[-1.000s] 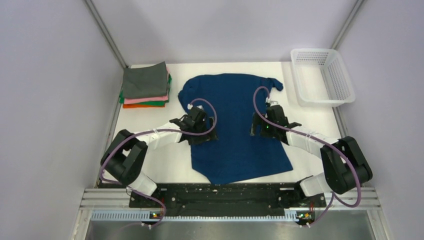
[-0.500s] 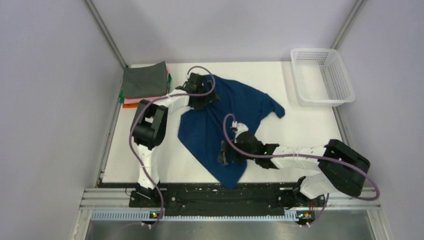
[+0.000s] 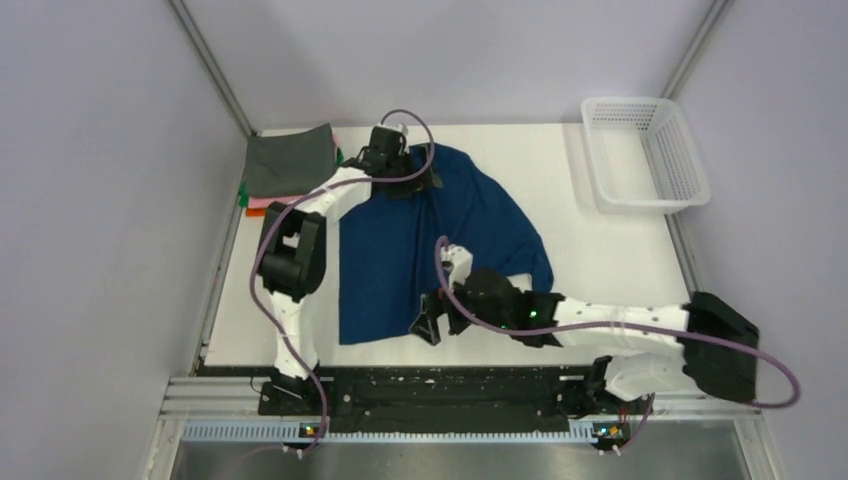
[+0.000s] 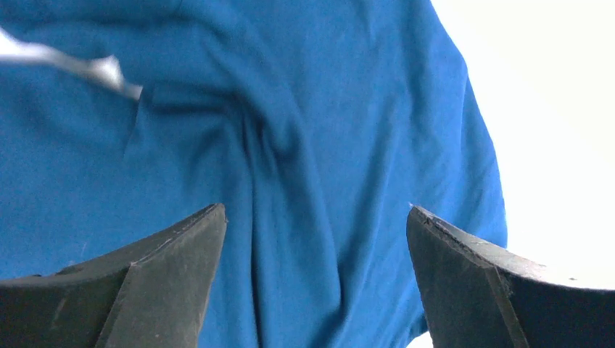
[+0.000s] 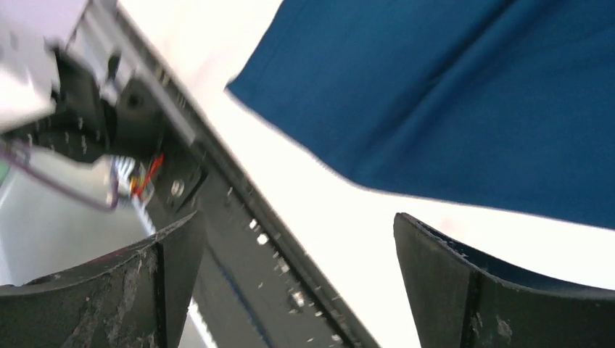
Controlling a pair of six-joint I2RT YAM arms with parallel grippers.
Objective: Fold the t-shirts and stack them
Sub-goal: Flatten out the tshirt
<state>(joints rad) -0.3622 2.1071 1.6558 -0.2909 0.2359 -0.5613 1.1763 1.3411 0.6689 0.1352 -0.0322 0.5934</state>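
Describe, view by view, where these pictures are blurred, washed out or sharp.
Top external: evenly lit and sharp, the navy t-shirt crisp on the table. Left wrist: the table burns out to plain white at right, the white strip at upper left smears, the left pincer is sharp. Right wrist: the base rail streaks with motion blur; the right pincer is sharp.

White tabletop [image 3: 610, 250], pale lilac walls, metal corner posts, black rail [image 3: 440, 390] along near edge
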